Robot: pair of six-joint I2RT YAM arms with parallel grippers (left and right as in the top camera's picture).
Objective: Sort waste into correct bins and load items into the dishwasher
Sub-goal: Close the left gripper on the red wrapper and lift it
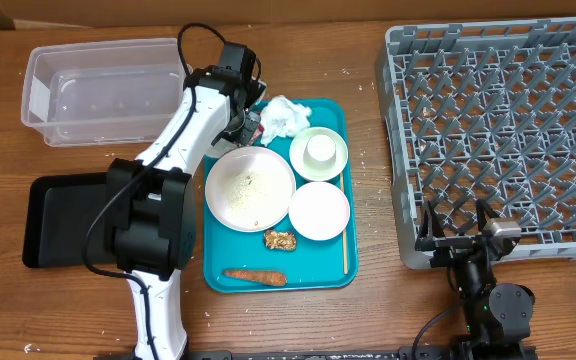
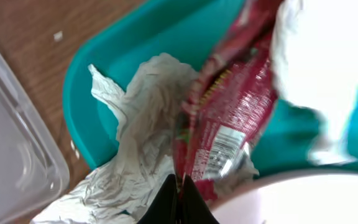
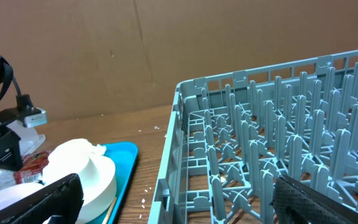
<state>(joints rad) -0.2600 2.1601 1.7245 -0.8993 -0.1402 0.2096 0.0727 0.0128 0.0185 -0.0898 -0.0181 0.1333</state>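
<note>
Sorting waste: left claw (image 2: 179,199) pinched shut on red wrapper (image 2: 232,118) at teal tray's (image 1: 218,272) top-left corner, right claw (image 1: 456,232) wide open and empty; next, lift it binward.

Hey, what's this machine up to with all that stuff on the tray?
The left gripper is shut on a red wrapper beside the crumpled napkin at the corner of the teal tray. The white dishes, carrot piece and brown chunk lie on that tray. The right gripper hangs open at the grey dish rack's edge, holding nothing.
</note>
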